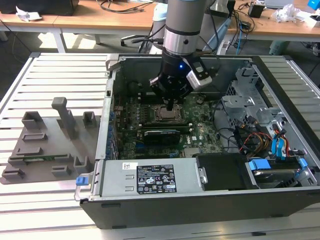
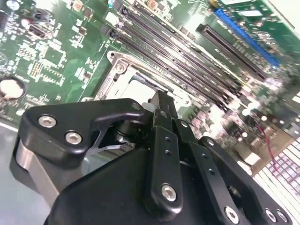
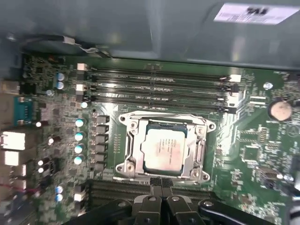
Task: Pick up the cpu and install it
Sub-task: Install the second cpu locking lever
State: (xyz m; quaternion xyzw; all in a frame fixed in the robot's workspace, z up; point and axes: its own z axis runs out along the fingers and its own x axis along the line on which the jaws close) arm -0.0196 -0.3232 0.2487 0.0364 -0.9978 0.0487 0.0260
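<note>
The cpu (image 3: 162, 147), a small silvery square chip, lies flat inside the silvery metal socket frame (image 3: 201, 150) on the green motherboard (image 3: 253, 154). It also shows as a pale patch (image 2: 139, 88) just beyond the fingertips in the second wrist view. My gripper (image 3: 162, 182) hangs just above the socket's edge, its two black fingers pressed together with nothing between them. In the exterior view the gripper (image 1: 170, 106) points straight down over the socket (image 1: 164, 114) inside the open computer case (image 1: 115, 75).
Empty memory slots (image 3: 159, 86) run beside the socket, and a long black expansion card (image 1: 161, 134) lies on its other side. A power supply (image 1: 150, 180) and a drive cage (image 1: 260, 112) crowd the case. A grey fixture tray (image 1: 45, 145) sits at the exterior view's left.
</note>
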